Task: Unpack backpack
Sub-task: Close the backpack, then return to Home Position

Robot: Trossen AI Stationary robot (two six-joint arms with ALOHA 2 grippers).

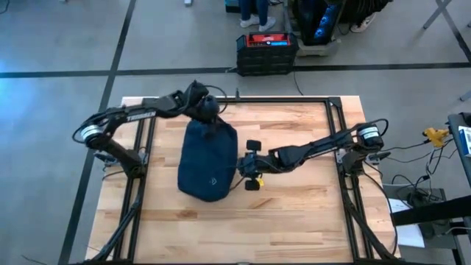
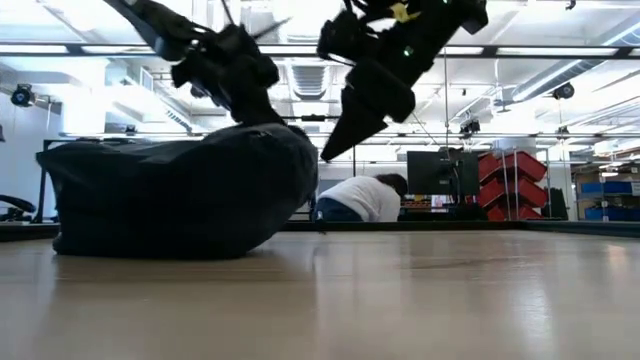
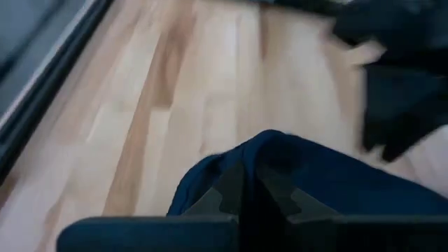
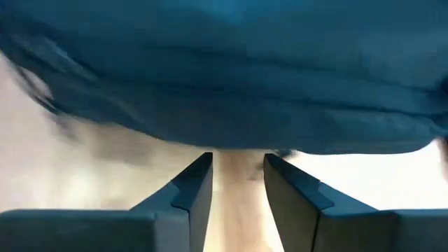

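A dark navy backpack [image 1: 208,161] lies on its side near the middle of a pale wooden table [image 1: 294,213], its small pale logo facing up and its top end pointing toward the table's far edge. The left gripper [image 1: 207,107] is at that top end, its fingers [image 3: 231,192] clenched on a fold of the blue fabric. The right gripper [image 1: 241,166] hovers just beside the backpack's right flank, its fingers [image 4: 192,189] parted by a narrow gap with nothing between them, the blue fabric close in front of them.
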